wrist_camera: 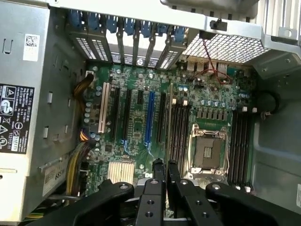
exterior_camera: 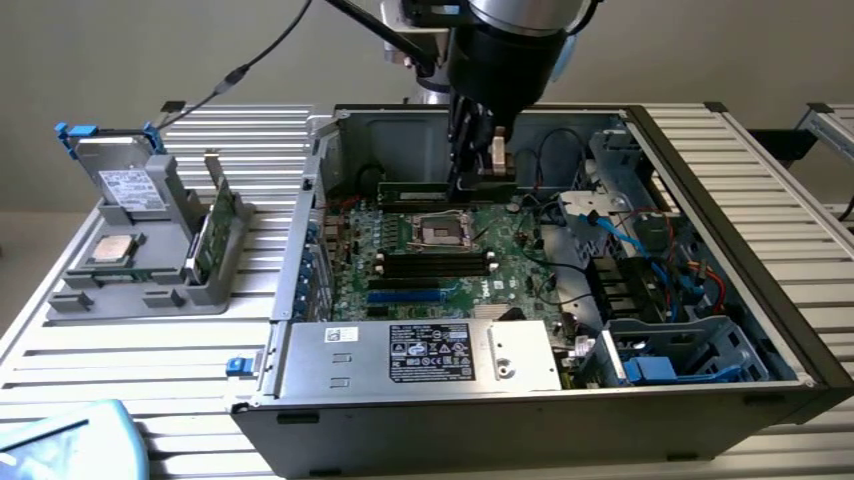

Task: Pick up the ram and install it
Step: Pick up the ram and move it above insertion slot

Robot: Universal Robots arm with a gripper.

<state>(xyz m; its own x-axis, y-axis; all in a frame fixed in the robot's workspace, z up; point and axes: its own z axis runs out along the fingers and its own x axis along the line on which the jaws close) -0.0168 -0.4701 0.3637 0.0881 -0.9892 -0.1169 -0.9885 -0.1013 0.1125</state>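
exterior view | gripper (exterior_camera: pixel 465 186) clamped on the ram (exterior_camera: pixel 416 190) above the motherboard (exterior_camera: pixel 514 270) | ram's long axis along the exterior view's left-right, parallel to the black slots (exterior_camera: pixel 434 262) lying nearer and lower

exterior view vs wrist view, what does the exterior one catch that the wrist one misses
Exterior view: the grey tray outside the case, carrying a labelled drive and a processor chip.
Wrist view: a white expansion slot, a yellow cable bundle and a mesh grille.
Both: the motherboard, its processor socket, the power supply, the gripper and the ram clamped in it.
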